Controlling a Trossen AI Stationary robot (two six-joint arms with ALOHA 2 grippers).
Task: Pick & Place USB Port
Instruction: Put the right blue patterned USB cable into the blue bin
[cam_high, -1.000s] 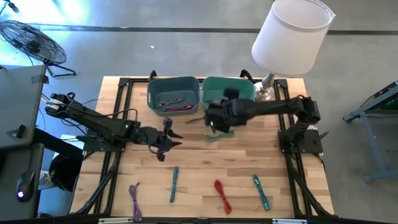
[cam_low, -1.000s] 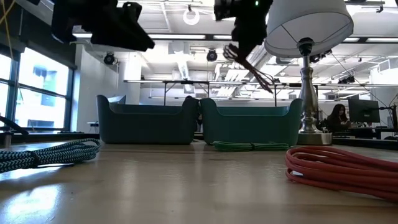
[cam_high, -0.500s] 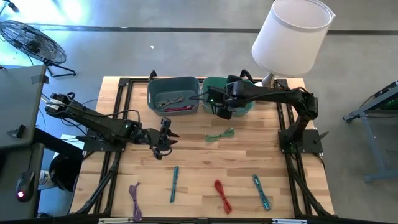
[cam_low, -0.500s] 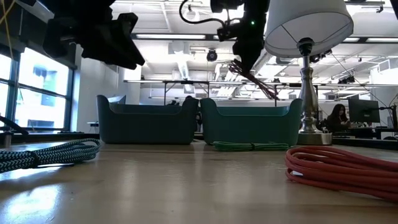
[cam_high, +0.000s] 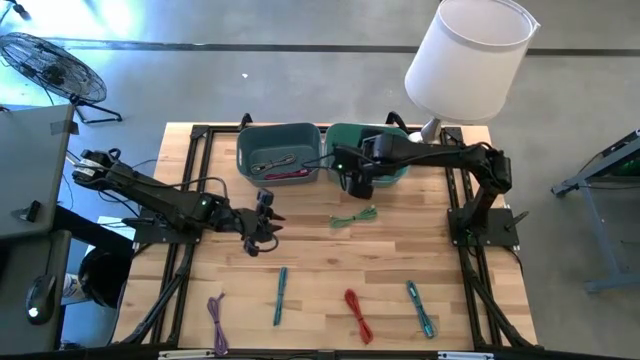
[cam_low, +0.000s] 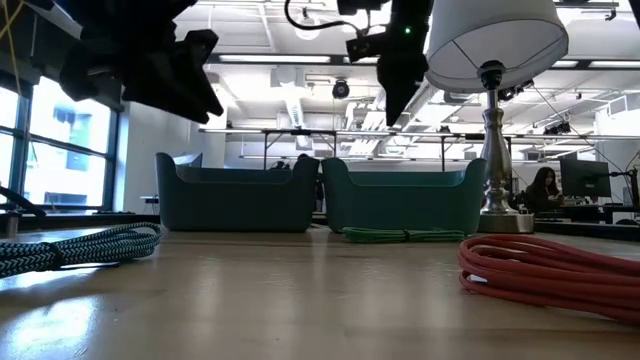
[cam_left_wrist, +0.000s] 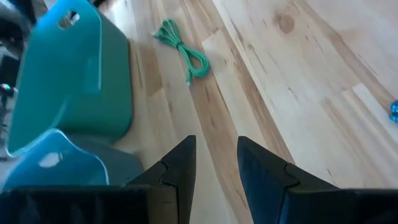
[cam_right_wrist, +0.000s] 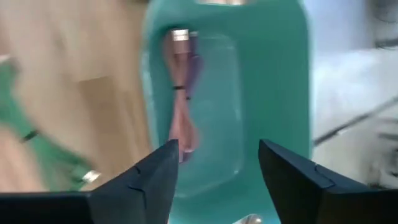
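My right gripper (cam_right_wrist: 214, 149) hangs open over the green bin (cam_high: 335, 135), with nothing between its fingers. A pinkish-brown cable (cam_right_wrist: 181, 93) with a silver plug lies on the floor of that bin, below the fingers. My left gripper (cam_left_wrist: 214, 143) is open and empty above the wood table, left of the middle (cam_high: 268, 208). A coiled green cable (cam_high: 352, 216) lies on the table just in front of the green bin and also shows in the left wrist view (cam_left_wrist: 183, 53).
A blue-grey bin (cam_high: 279, 152) holding cables stands left of the green one. A lamp (cam_high: 468, 60) stands at the far right corner. Purple (cam_high: 217, 322), teal (cam_high: 281, 295), red (cam_high: 357, 313) and another teal cable (cam_high: 421, 308) lie along the near edge.
My right gripper has swung toward the table's far edge until it is over the green bin, then opened. The dark cable that hung from it has dropped into the bin. My left gripper has tipped a little further down in place.
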